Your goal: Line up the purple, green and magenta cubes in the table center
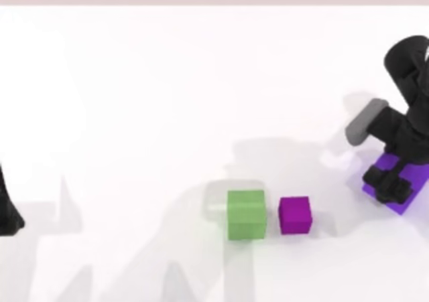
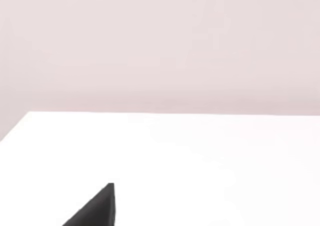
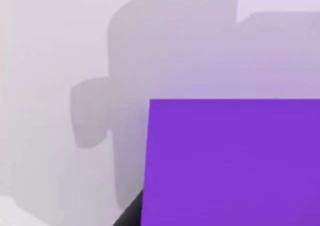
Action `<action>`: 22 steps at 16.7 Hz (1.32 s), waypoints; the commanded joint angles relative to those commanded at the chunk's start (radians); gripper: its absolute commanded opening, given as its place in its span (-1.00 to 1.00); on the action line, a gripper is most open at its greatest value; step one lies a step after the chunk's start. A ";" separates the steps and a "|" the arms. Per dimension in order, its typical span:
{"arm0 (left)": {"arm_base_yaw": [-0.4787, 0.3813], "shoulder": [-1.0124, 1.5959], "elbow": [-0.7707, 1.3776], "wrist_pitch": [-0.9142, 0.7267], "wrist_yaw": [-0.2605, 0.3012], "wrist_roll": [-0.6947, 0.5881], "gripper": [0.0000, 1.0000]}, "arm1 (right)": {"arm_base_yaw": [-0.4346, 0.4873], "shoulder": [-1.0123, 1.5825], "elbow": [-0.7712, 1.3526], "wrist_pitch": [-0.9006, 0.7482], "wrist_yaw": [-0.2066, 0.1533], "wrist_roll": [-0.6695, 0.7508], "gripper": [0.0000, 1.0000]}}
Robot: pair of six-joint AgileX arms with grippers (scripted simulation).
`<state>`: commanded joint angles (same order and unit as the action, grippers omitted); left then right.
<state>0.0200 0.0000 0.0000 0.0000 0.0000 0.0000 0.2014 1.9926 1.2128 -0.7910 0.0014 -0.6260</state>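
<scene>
The right gripper [image 1: 389,183] is way over at the right side of the table [image 1: 167,114], right on top of the purple cube [image 1: 410,189]. Its black fingers [image 1: 375,176] sit over the cube's top, but I cannot tell if they are squeezing it or just around it. The purple cube is turned a bit, so its edges do not run straight with the table's edges. In the right wrist view the purple cube [image 3: 235,161] fills the lower right part of the picture, very close up, with grey shadow on the white table behind it.

The green cube [image 1: 246,214] sits near the middle of the table, toward the near edge. The magenta cube [image 1: 295,215] is just beside it on the right, with a thin gap between them. The two make a short row going left to right. The magenta one is smaller than the green one. The purple cube is farther right, apart from the magenta cube and a bit farther back than the row.

The left arm [image 1: 8,211] is parked at the far left edge of the table, well away from the cubes. Its wrist view shows only bare white table and one dark finger tip [image 2: 97,208], so I cannot tell how wide that gripper is.
</scene>
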 joint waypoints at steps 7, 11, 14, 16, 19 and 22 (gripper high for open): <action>0.000 0.000 0.000 0.000 0.000 0.000 1.00 | 0.000 0.000 0.000 0.000 0.000 0.000 -1.00; 0.000 0.000 0.000 0.000 0.000 0.000 1.00 | -0.001 -0.008 0.001 -0.006 -0.002 0.003 -1.00; 0.000 0.000 0.000 0.000 0.000 0.000 1.00 | 0.000 -0.021 0.030 -0.047 -0.002 0.002 -1.00; 0.000 0.000 0.000 0.000 0.000 0.000 1.00 | 0.000 -0.047 0.070 -0.118 -0.003 0.002 -1.00; 0.000 0.000 0.000 0.000 0.000 0.000 1.00 | 0.005 -0.090 0.133 -0.231 -0.003 0.000 -1.00; 0.000 0.000 0.000 0.000 0.000 0.000 1.00 | 0.007 -0.112 0.157 -0.265 -0.003 0.000 -1.00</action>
<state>0.0200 0.0000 0.0000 0.0000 0.0000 0.0000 0.2082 1.8809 1.3694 -1.0561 -0.0012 -0.6261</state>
